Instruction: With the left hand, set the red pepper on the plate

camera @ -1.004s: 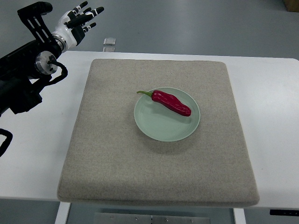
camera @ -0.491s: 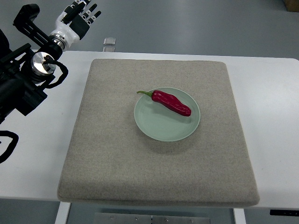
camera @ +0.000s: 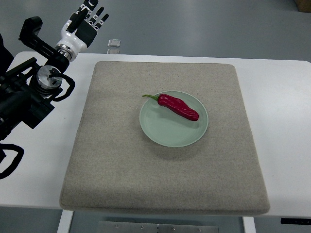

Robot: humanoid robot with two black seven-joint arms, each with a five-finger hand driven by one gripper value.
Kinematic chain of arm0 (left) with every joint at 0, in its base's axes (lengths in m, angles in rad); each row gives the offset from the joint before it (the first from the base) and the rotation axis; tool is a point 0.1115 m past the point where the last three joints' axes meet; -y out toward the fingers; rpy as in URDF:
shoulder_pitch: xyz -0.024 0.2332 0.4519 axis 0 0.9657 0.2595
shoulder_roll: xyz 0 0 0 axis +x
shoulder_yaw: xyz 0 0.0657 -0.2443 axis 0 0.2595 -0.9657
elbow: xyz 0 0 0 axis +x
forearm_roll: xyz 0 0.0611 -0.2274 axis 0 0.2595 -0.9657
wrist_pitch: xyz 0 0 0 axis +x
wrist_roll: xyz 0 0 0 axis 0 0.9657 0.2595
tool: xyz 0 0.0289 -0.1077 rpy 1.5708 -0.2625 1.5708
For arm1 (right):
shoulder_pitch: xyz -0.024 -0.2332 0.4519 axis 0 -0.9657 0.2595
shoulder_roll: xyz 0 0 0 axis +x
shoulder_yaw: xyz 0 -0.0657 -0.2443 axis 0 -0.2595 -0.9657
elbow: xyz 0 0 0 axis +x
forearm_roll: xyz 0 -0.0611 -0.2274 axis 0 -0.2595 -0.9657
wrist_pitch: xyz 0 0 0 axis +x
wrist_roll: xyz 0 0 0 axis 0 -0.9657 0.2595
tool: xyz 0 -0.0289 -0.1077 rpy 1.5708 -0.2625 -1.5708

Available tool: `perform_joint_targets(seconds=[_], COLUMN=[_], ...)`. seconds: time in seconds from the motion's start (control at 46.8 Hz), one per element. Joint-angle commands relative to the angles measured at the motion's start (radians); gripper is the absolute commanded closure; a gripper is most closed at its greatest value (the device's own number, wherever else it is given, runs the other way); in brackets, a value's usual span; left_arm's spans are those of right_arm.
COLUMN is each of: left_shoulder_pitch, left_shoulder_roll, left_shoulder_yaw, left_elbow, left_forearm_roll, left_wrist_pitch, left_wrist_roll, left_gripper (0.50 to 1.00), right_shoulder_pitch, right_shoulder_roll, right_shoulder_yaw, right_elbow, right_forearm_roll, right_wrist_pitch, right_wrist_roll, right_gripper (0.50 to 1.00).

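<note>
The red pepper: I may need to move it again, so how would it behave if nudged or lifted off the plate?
The red pepper looks glossy, so probably a bit slippery. Its long, rounded shape suggests it could roll sideways on the smooth plate. It likely stays fairly stiff when lifted, and the thin green stem looks breakable.

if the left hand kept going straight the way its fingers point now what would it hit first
Probably nothing. The left hand, fingers spread and empty, points up past the table's far edge over bare floor, away from the pepper on the plate. Depth is unclear.
</note>
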Motion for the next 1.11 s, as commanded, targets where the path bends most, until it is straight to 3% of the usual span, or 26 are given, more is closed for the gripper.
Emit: perform_joint_targets(seconds=[0.0, 0.726, 0.897, 1.089], left_shoulder_pitch=[0.002, 0.019, 0.019, 0.017], left_shoulder_roll=[0.0, 0.006, 0.006, 0.005], left_shoulder_yaw=[0.001, 0.001, 0.002, 0.002], left_elbow=[-0.001, 0.003, 0.003, 0.003], left_forearm_roll=[0.003, 0.015, 0.015, 0.015], left_wrist_pitch=[0.014, 0.019, 0.019, 0.019], left_wrist_roll=[0.0, -0.003, -0.003, -0.003], left_gripper=[0.508, 0.508, 0.508, 0.508], right_shoulder_pitch=[0.0, 0.0, 0.006, -0.017], right_shoulder_roll=[0.0, 0.0, 0.0, 0.0], right_shoulder_yaw=[0.0, 0.003, -0.003, 0.0], right_elbow=[0.0, 0.002, 0.201, 0.202], right_forearm_roll=[0.0, 0.0, -0.017, -0.004], right_wrist_pitch=[0.0, 0.012, 0.046, 0.052], right_wrist_roll=[0.0, 0.0, 0.003, 0.006], right_gripper=[0.572, 0.572, 0.572, 0.572])
